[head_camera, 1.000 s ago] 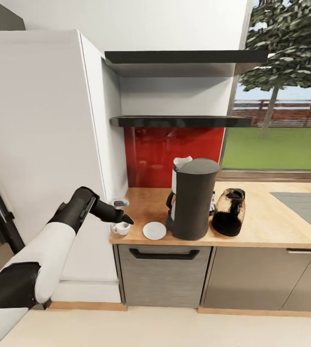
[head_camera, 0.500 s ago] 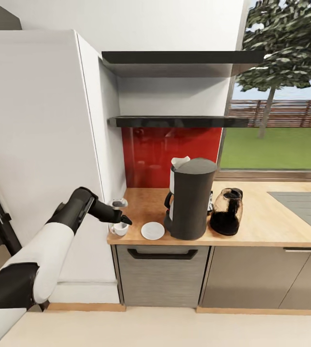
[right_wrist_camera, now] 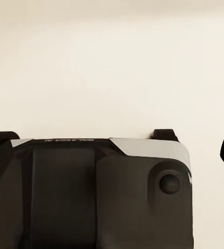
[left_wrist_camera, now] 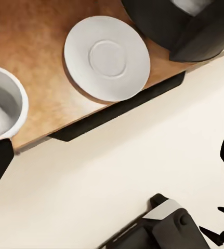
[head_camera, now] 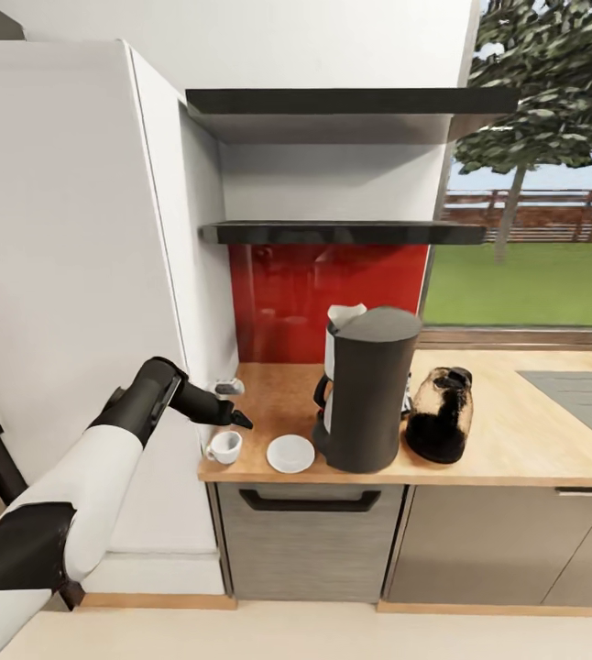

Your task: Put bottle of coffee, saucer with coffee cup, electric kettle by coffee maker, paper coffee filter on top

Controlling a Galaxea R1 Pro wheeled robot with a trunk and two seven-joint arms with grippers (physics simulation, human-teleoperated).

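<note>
The dark-grey coffee maker [head_camera: 367, 390] stands on the countertop [head_camera: 516, 449], with the white paper coffee filter [head_camera: 345, 314] at its top rear. The glass electric kettle [head_camera: 440, 414] sits just right of it. The white saucer [head_camera: 290, 453] [left_wrist_camera: 107, 57] lies bare to its left. Further left, near the counter's corner, the coffee cup [head_camera: 225, 446] [left_wrist_camera: 2, 106] stands on the wood. My left gripper [head_camera: 238, 421] [left_wrist_camera: 112, 161] hovers open just above and in front of the cup. My right gripper [right_wrist_camera: 112, 155] is open over the floor. The black kitchen shelf [head_camera: 333, 232] looks bare. The bottle of coffee is hidden.
A tall white cabinet [head_camera: 76, 275] walls off the counter's left end. A small grey part of my left gripper shows above the cup. A grey sink [head_camera: 580, 390] lies at the far right. My own base [right_wrist_camera: 101, 192] [left_wrist_camera: 163, 228] is below both wrists.
The head camera has shifted a little. My left gripper, which sat down at the cup, is now slightly higher, clear of it. The cup and saucer stay in place.
</note>
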